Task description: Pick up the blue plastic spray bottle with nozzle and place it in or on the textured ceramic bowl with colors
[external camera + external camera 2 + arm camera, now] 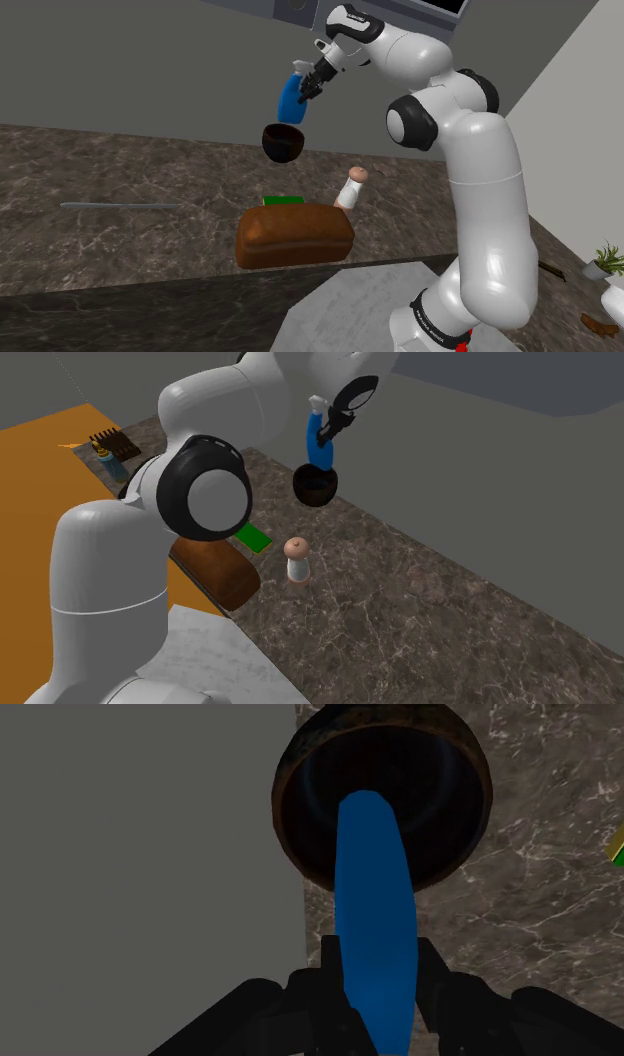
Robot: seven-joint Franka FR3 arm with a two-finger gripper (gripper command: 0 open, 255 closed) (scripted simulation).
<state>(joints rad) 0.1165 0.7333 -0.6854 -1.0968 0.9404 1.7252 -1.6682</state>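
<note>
While the gripper [305, 88] clasps the blue bottle [289, 102] just below its white nozzle, the left stretch of the dark marbled counter [120, 160] in the shoulder view holds a thin grey blade [120, 205]. It lies flat, well apart from everything else, with bare stone all round it.

Toward the middle, a brown loaf [295, 240] lies close to the counter's front edge, with a flat green slab [283, 201] just behind it. Farther back stands the dark brown bowl [283, 143], near the grey wall [150, 60]. In the wrist view its rim [285, 794] crosses the line where counter meets wall, so it sits tight to that rear edge.

The bottle [375, 904] hangs upright over the bowl, its base over the opening. I cannot tell whether the base touches the bowl. Both black fingers [432, 984] press its sides. The second exterior view also shows the bottle [320, 447] right above the bowl [316, 485].

Right of the loaf's far end stands a small pale shaker [351, 187], apart from the bowl, with bare counter between them. Beyond it the white arm [470, 150] rises from the stand [350, 310] at the lower right.
</note>
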